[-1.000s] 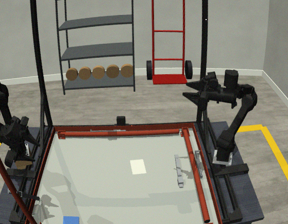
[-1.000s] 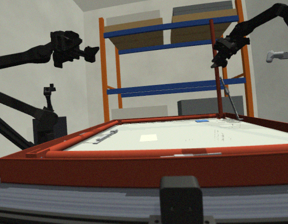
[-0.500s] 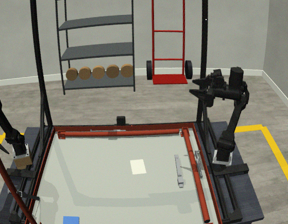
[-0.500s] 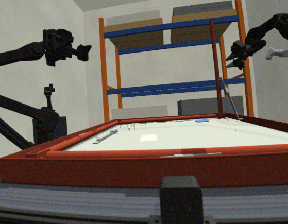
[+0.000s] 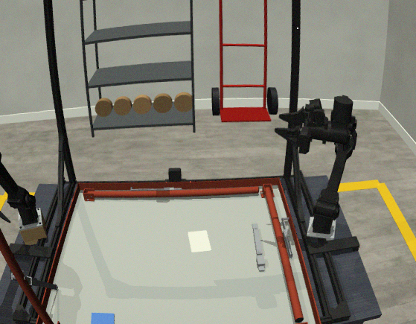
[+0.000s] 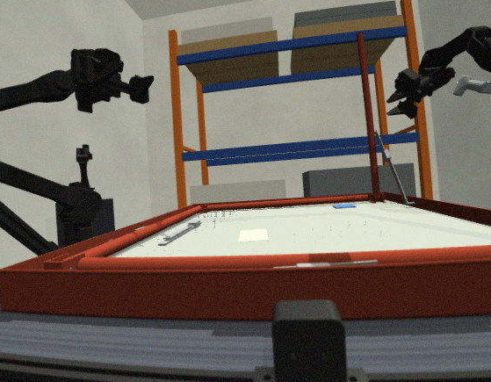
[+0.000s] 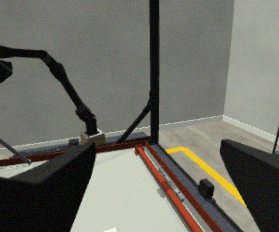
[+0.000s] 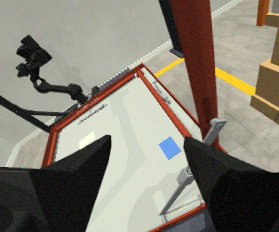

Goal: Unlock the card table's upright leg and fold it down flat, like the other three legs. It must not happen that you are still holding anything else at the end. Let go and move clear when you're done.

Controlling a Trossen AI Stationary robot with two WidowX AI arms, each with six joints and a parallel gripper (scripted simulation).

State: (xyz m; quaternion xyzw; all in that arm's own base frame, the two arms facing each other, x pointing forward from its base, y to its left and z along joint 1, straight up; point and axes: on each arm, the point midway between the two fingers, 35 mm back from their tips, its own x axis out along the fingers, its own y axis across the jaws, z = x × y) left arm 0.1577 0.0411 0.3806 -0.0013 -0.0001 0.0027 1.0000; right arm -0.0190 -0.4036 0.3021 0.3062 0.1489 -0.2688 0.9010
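Note:
The red upright leg (image 5: 10, 255) (image 6: 367, 97) (image 8: 196, 65) stands at one corner of the card table's underside. Its grey brace (image 5: 42, 284) (image 6: 392, 165) (image 8: 181, 190) slants down to the panel. Folded legs (image 5: 170, 193) (image 5: 282, 246) (image 6: 289, 202) lie along the other red rims. My right gripper (image 6: 388, 108) (image 8: 147, 141) is open and empty, at about mid-height beside the upright leg, apart from it. In the right wrist view the leg and brace are to the right, partly behind a finger. My left gripper (image 5: 278, 123) (image 7: 158, 147) is open and empty, high above the opposite side.
A loose-looking grey bar (image 5: 257, 246) (image 6: 179, 234) lies on the panel beside a folded leg. A blue square (image 5: 103, 318) (image 8: 170, 148) and a pale square (image 5: 199, 240) are on the panel. Black posts (image 5: 295, 60) (image 5: 54, 75) rise at two corners.

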